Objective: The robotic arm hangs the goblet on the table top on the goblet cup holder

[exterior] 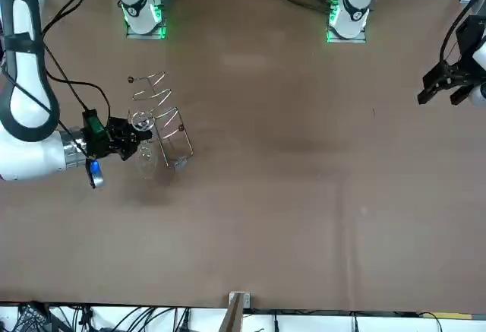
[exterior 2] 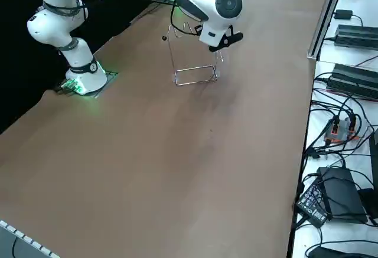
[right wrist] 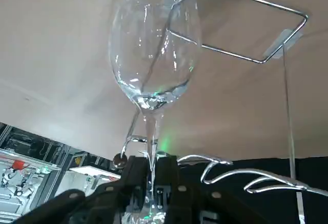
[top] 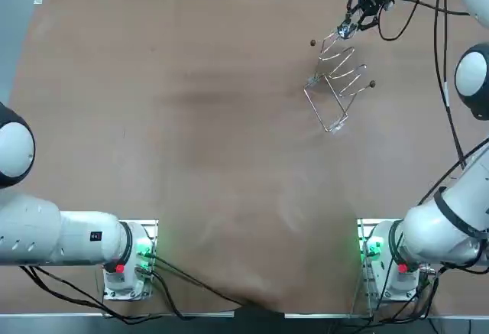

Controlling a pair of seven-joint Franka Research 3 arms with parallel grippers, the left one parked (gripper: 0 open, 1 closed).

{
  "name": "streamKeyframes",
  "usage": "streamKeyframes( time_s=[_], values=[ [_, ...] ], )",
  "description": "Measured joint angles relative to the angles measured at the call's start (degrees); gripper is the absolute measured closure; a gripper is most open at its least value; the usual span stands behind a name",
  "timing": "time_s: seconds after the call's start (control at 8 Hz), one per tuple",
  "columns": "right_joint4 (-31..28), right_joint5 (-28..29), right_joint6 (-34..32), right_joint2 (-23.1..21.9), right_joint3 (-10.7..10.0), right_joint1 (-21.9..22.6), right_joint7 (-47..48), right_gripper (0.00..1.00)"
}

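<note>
Where wire holder (top: 335,82) stands, right jaws clamp glass goblet (right wrist: 151,55) stem.

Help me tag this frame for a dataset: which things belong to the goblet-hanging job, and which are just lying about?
In the job: goblet, its stem clamped in the right gripper; wire cup holder.
Lying about: power bricks and cables off to the side.

No writing can be read anywhere; the right gripper (right wrist: 152,166), closed on the goblet (right wrist: 151,65) stem at the holder (top: 336,82), bears none.
</note>
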Motion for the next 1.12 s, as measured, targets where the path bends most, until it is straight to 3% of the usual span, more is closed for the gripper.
streamKeyframes(
  time_s=[1.12],
  values=[
    [-1.65,-1.35,-0.76,0.01,-0.12,0.06,0.00,0.89]
  ],
)
